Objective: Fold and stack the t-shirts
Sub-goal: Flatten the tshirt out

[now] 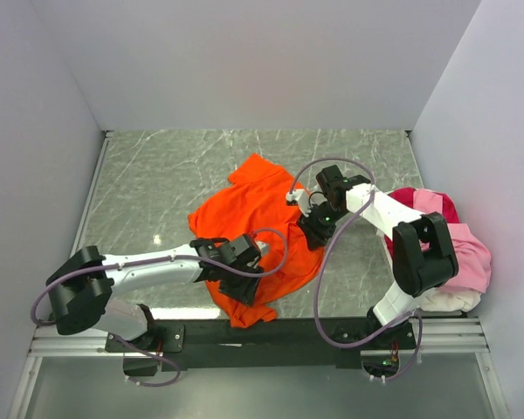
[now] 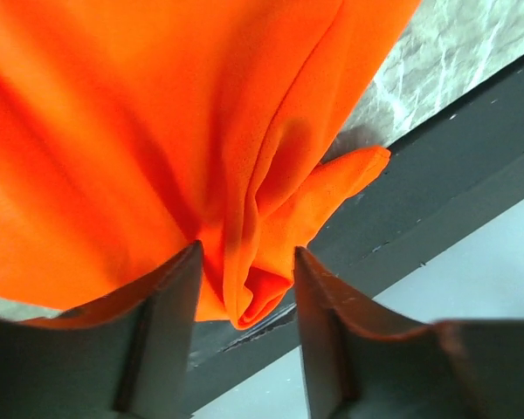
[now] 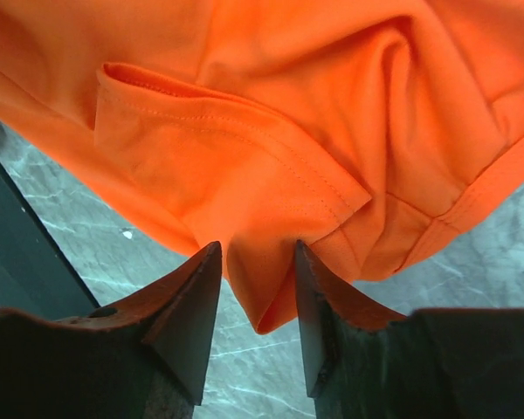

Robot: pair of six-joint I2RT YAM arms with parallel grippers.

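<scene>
Only overhead shows pink shirts point(image 1: 458, 240) (both grippers point(image 2: 244, 262) point(image 3: 258, 262) are closing on orange shirt point(image 1: 262, 218)).

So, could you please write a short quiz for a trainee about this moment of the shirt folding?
1. True or false: each arm has orange shirt fabric between its jaws.
2. Where is the pile of other shirts? A) far left corner B) right side, near the right arm's base C) table centre
3. Which arm works at the shirt's near edge?

Key:
1. True: a fold sits between the jaws in both wrist views.
2. B
3. The left arm; its gripper is there, while the right gripper is at the right edge.
</scene>
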